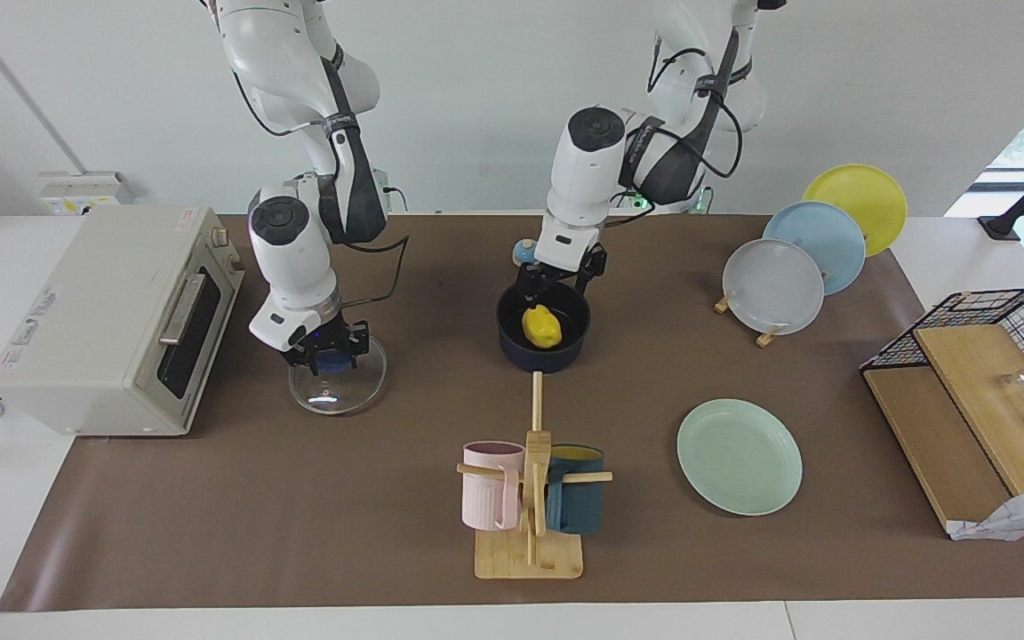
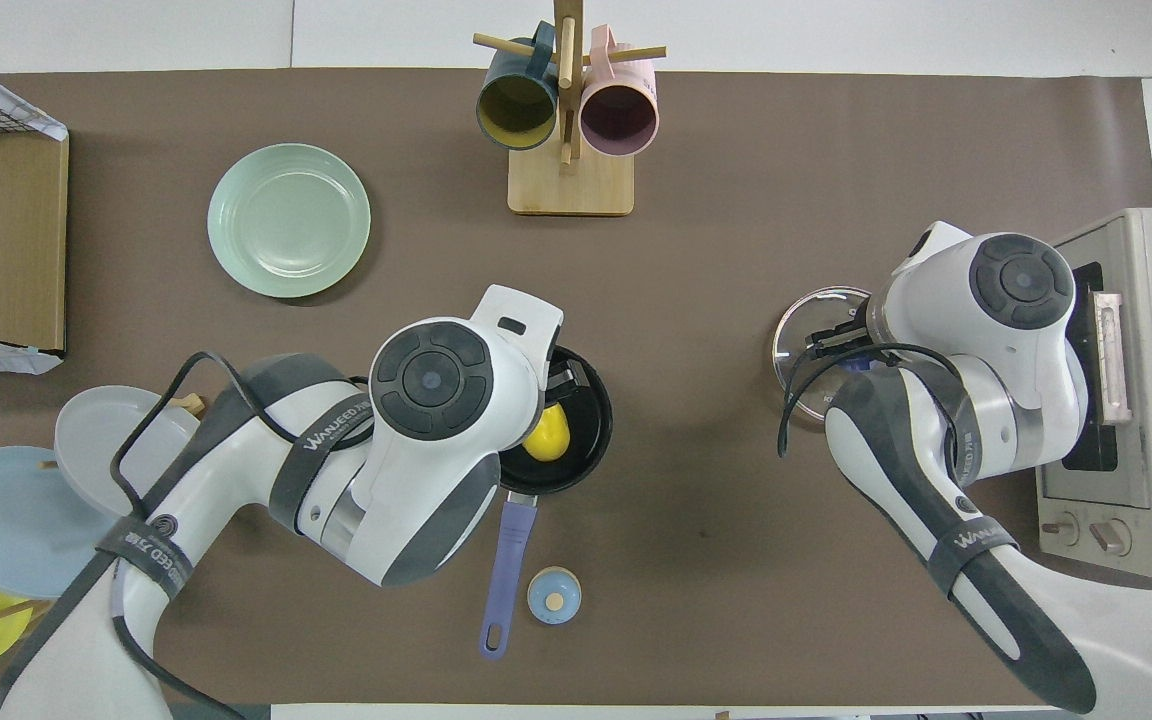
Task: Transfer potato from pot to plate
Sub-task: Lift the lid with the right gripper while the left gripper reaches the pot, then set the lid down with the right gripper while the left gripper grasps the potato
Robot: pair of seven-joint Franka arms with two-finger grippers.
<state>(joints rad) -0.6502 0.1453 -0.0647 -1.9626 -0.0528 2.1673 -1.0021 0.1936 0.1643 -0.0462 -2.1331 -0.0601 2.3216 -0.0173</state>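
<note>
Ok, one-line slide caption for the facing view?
Left gripper open over the potato in the pot; right gripper shut on the glass lid; green plate waits.

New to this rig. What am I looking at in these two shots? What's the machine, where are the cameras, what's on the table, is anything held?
Two white robot arms work at a brown-covered table. One picture faces them from across the table; the other looks down from above their own end.

The left hand is open, down at the dark pot, right over the yellow potato inside; it holds nothing yet. The right hand is shut on the knob of a glass lid resting on the table beside a toaster oven.

The mint-green plate lies bare, farther from the robots than the pot. Also there: a mug rack, a plate rack and a small blue round object.
</note>
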